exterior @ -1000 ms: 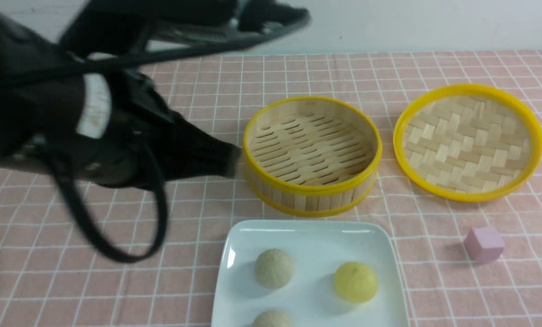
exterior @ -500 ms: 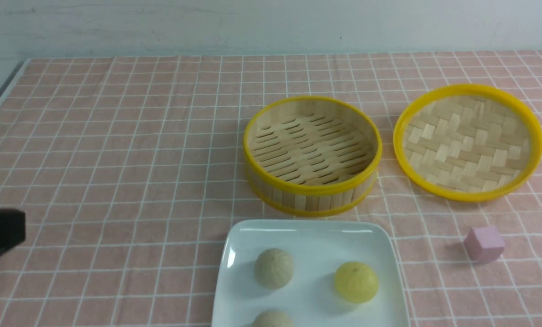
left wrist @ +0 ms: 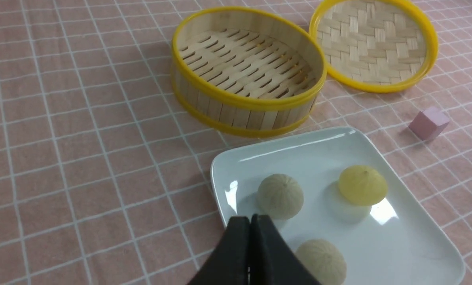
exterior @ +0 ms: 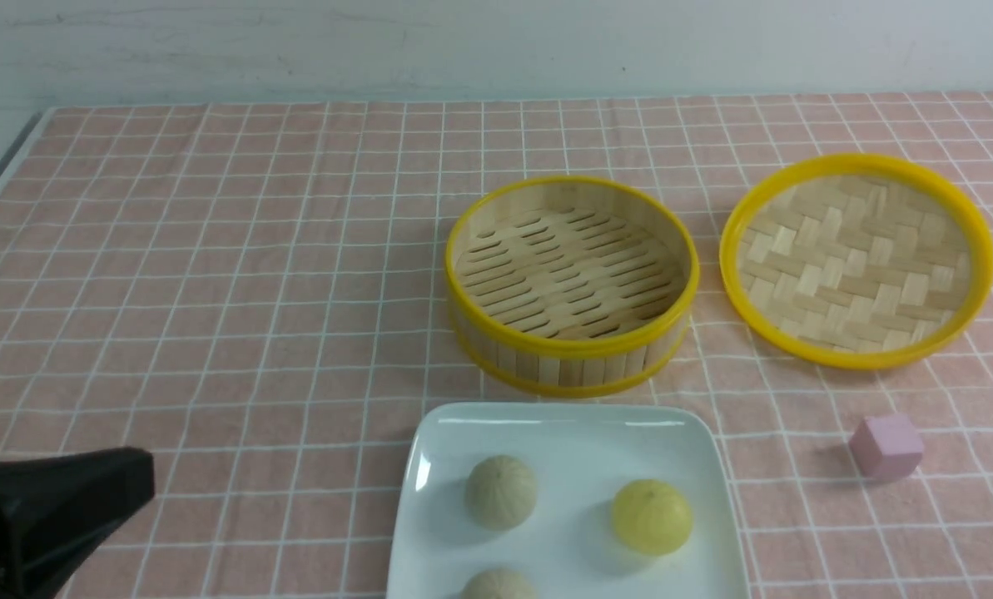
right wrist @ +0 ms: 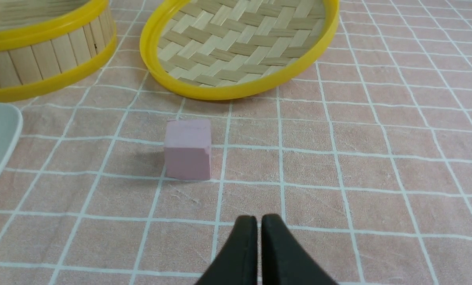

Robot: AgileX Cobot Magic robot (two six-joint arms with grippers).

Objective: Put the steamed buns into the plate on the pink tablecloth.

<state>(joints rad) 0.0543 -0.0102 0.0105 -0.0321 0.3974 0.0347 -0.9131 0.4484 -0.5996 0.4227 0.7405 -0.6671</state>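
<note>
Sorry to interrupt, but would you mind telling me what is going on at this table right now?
Nothing is being handled. All three steamed buns, two pale beige and one yellow, sit on the glossy white square plate on the pink gridded tablecloth. The yellow-rimmed bamboo steamer basket holds nothing, with its woven lid beside it. The left gripper and the right gripper are both shut and hold nothing.

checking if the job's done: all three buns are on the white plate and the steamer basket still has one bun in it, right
Not quite. The bamboo steamer basket is empty, as the front view shows. The rest holds: two beige buns and the yellow bun sit on the white plate.
</note>
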